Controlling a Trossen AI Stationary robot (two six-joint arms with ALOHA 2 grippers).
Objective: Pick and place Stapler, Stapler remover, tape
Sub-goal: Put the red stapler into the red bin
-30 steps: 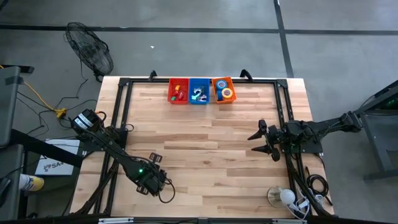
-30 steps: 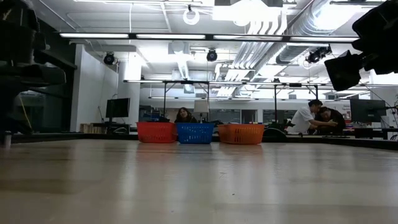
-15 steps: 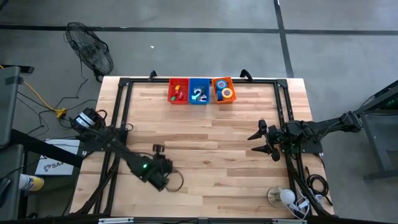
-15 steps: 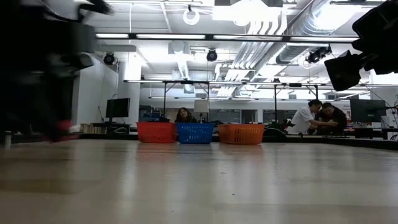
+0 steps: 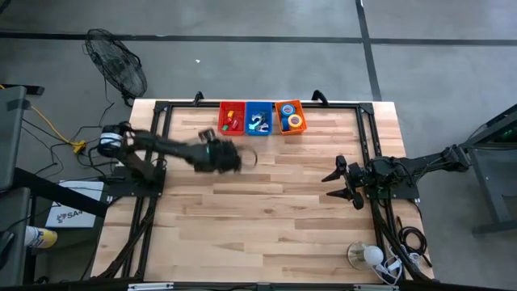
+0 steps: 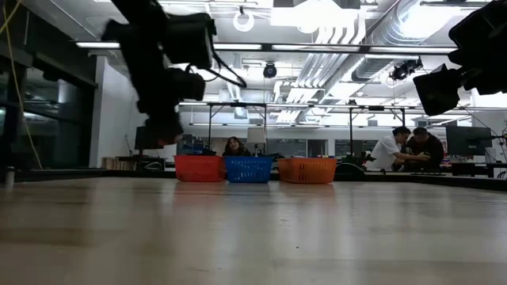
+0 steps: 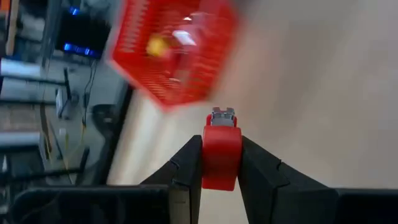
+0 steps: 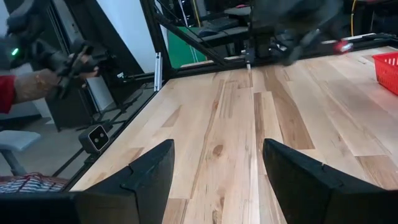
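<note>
Two fingers of your left gripper (image 7: 221,163) clamp the red stapler (image 7: 221,152) near the red basket (image 7: 177,50); your right gripper (image 8: 214,171) waits, fingers spread, holding nothing.

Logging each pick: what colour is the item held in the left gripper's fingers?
Red, with a small metal tip; the stapler in the left gripper shows best in the left wrist view.

open-plan lab: exposed ceiling ducts (image 6: 341,32), desks with people (image 6: 408,149).

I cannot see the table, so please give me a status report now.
Left gripper shut on red stapler, in the air near red basket. Right gripper open, waiting at the table's right side. Nothing in the way.
</note>
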